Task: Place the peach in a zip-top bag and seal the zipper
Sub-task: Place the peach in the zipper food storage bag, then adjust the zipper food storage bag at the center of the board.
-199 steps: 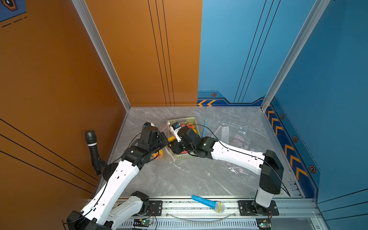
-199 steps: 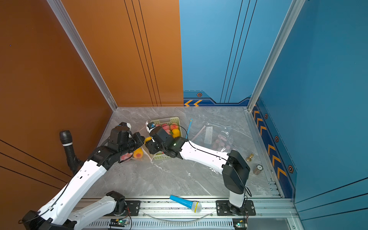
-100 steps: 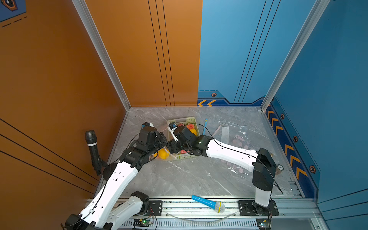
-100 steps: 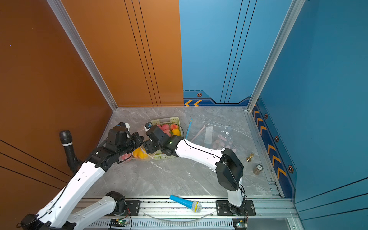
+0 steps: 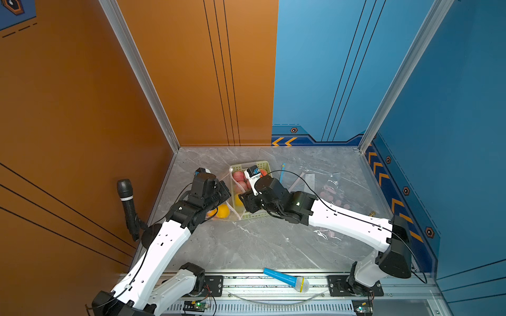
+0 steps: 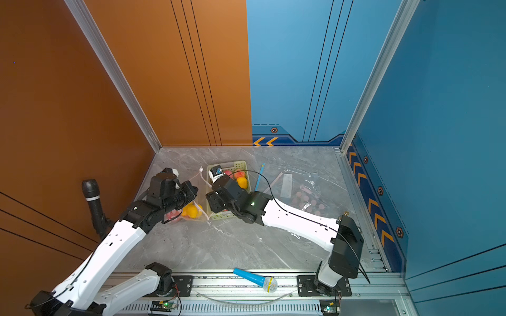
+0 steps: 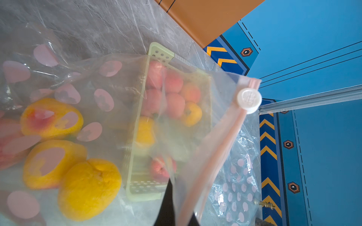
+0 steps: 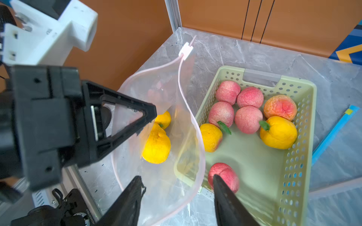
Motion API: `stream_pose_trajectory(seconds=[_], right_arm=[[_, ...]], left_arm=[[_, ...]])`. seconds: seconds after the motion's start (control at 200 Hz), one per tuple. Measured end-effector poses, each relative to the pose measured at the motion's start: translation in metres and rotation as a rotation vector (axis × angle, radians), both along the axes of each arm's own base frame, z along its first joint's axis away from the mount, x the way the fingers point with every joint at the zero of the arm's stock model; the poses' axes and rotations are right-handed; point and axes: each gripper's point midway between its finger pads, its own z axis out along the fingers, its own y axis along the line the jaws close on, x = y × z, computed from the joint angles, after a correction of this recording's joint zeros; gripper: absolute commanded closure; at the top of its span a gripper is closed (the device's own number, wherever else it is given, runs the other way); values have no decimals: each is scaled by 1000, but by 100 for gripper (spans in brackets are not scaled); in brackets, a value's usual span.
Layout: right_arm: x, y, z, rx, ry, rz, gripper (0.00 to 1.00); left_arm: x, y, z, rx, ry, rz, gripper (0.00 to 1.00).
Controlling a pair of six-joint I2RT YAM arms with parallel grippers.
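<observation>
The zip-top bag point(image 8: 168, 195) is clear with pink dots and a pink zip line. A white slider point(image 8: 186, 50) sits at one end of the zip. The bag's mouth is wide open, and inside lie yellow peaches point(image 8: 156, 145), bumpy and bright. The bag rests on the table point(image 5: 260, 246), right beside the pale green basket point(image 8: 299, 156), and its rim leans over the basket's edge.

More pink and yellow peaches sit in the basket. The left claw point(image 8: 147, 117) is pinched tight on the bag's rim and holds it up. The right claw point(image 8: 176, 178) is open and holds nothing. One of its fingers is over the bag's mouth. The other is right by a pink peach point(image 8: 225, 170) in the basket, and I cannot tell if it touches.

The table is grey stone with pale lines. An orange wall point(image 5: 82, 109) and a blue wall point(image 5: 451, 136) stand around it. A black microphone point(image 5: 127, 202) stands by the orange wall, and a blue microphone point(image 5: 286, 279) lies on the front rail.

A second ago the left claw held the bag in much the same spot. The right arm point(image 5: 350, 224) has swung, and its elbow is now farther out to the side.
</observation>
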Motion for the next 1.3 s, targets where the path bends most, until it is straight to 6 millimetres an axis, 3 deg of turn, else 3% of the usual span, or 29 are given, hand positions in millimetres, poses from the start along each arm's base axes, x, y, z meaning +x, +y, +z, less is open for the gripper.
stream_pose_trajectory(seconds=[0.145,0.365,0.611,0.721,0.866,1.131,1.302], right_arm=[[-17,0,-25,-14,59,17,37],[-45,29,-50,-10,123,114,34],[-43,39,-83,-37,189,91,46],[-39,39,-83,-25,197,72,47],[-34,41,-77,10,181,52,36],[-40,21,-61,57,125,9,35],[-40,23,-57,83,129,7,33]], left_arm=[[2,2,-3,0,9,11,100],[4,3,-3,-7,11,18,100],[4,3,-3,-8,10,20,100],[4,5,-2,-9,7,24,100],[4,5,-1,-10,5,26,100],[7,8,1,-14,-5,37,100],[8,7,3,-21,-16,39,100]])
